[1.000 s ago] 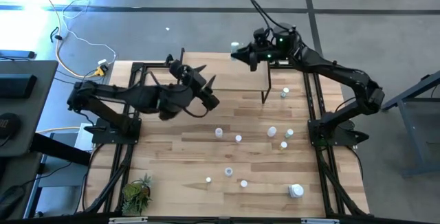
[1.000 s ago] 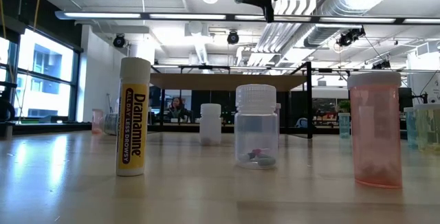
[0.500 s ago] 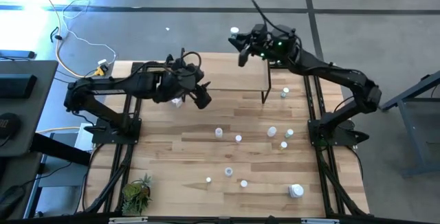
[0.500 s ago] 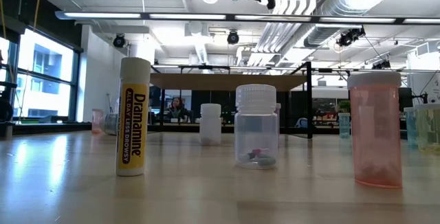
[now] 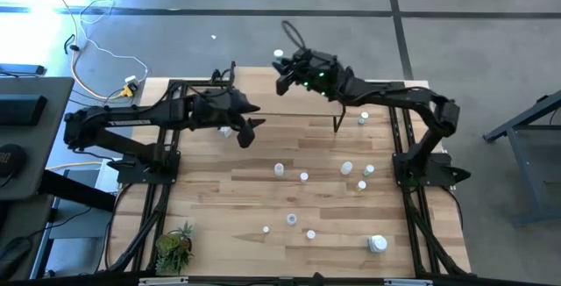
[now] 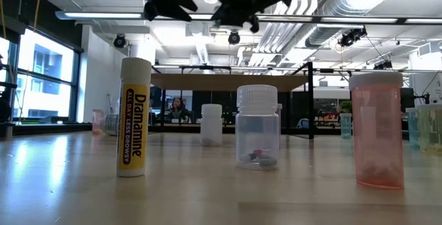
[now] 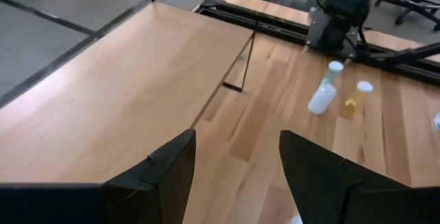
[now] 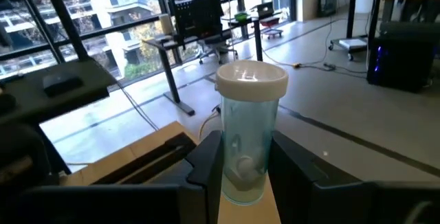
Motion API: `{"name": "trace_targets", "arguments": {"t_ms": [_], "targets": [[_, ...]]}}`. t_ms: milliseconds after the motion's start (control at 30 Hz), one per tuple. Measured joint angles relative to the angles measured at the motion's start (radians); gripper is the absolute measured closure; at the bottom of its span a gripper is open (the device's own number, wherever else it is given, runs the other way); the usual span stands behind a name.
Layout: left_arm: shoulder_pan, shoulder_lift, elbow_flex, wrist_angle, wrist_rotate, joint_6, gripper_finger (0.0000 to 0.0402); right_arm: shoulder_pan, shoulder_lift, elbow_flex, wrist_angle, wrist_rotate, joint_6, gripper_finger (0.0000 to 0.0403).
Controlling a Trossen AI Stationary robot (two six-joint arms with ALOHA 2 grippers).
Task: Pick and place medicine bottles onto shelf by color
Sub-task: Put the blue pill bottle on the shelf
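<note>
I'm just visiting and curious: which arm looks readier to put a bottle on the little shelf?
The right one. Its pincer already grips a white-capped clear bottle above the shelf; the left pincer is open and empty.

Bright daylight through windows; glare on tabletop; near bottles sharply focused.

Beyond the plank worktop lies a grey concrete floor. Tall windows let in daylight behind desks, while silver ducts and strip lights cross the white ceiling.
</note>
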Motion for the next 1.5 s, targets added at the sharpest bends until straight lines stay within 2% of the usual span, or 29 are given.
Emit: {"name": "trace_targets", "arguments": {"t_ms": [233, 500, 1133, 1500], "targets": [[0.032, -0.115, -0.109, 0.079, 0.087, 0.047, 0.0203, 0.027, 0.095, 0.000, 0.045, 0.036, -0.017, 0.0317], [0.033, -0.186, -0.124, 0.074, 0.101, 0.143, 0.0203, 0.055, 0.178, 0.000, 0.118, 0.065, -0.061, 0.0317], [0.138, -0.196, -0.124, 0.041, 0.094, 0.214, 0.0203, 0.041, 0.322, 0.000, 0.235, 0.210, -0.097, 0.0317], [0.148, -0.196, -0.124, 0.041, 0.095, 0.232, 0.0203, 0.020, 0.344, 0.000, 0.224, 0.214, -0.078, 0.0317]]}}
